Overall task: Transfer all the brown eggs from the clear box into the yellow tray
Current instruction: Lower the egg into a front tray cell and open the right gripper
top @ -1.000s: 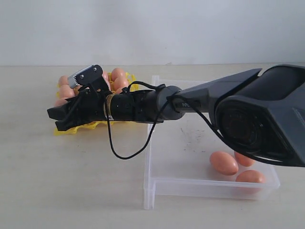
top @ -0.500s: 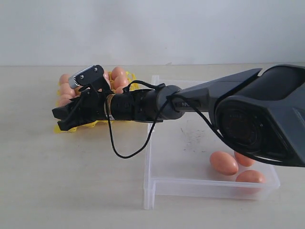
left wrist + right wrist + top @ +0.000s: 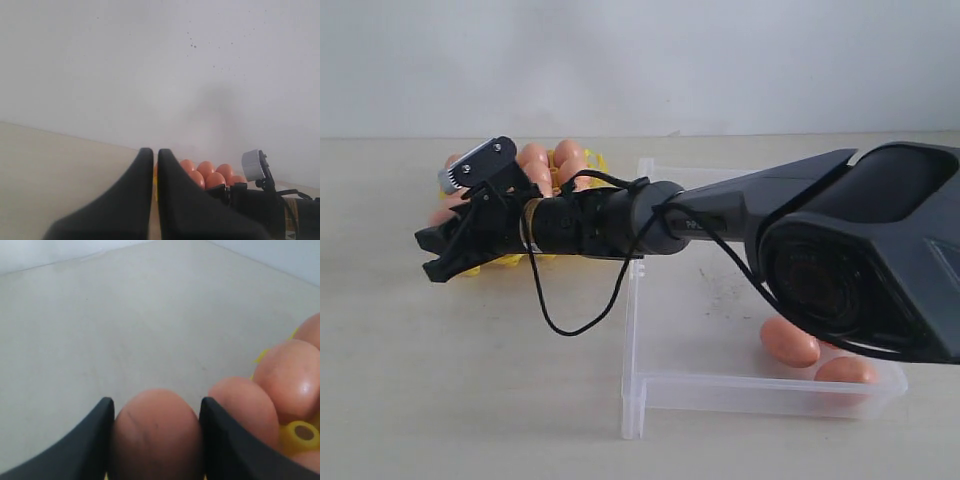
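We've the right gripper clamped on a smooth orange-brown oval egg, mid-sides: light, slippery, fragile, so gentle squeeze; left gripper jaws together.

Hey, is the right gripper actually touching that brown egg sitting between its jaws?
Touching. The right wrist view shows the brown egg filling the space inside the right gripper, its sides pressed against both jaws with no gap.
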`<state>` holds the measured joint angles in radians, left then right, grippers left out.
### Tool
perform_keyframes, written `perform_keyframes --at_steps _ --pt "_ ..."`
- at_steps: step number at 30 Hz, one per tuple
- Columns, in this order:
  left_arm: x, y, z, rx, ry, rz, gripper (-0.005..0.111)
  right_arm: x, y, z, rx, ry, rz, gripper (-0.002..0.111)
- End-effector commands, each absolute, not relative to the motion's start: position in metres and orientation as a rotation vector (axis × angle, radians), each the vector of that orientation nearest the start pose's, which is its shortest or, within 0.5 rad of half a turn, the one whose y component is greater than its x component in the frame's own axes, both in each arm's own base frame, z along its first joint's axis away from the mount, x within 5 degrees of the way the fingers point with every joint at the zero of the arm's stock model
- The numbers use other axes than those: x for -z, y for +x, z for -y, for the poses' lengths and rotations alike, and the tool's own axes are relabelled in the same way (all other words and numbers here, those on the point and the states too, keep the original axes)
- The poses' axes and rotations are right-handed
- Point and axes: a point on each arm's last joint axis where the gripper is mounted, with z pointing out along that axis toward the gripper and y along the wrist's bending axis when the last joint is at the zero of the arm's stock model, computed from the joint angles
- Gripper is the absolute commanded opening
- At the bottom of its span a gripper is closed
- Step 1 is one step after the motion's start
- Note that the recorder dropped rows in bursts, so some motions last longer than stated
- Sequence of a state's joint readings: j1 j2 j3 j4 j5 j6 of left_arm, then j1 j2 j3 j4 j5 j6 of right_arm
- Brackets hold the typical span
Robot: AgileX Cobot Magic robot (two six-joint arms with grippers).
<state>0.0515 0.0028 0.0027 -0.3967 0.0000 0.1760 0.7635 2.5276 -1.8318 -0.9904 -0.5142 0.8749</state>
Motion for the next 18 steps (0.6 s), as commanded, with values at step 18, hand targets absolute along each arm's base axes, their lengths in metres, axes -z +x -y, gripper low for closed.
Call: perform_keyframes --at_steps 18 --pt "-0.2132 0.0561 -0.0026 0.136 -0.194 -1.472 0.004 -0.1056 0.3764 -0.4094 -0.773 -1.020 -1.700 0.017"
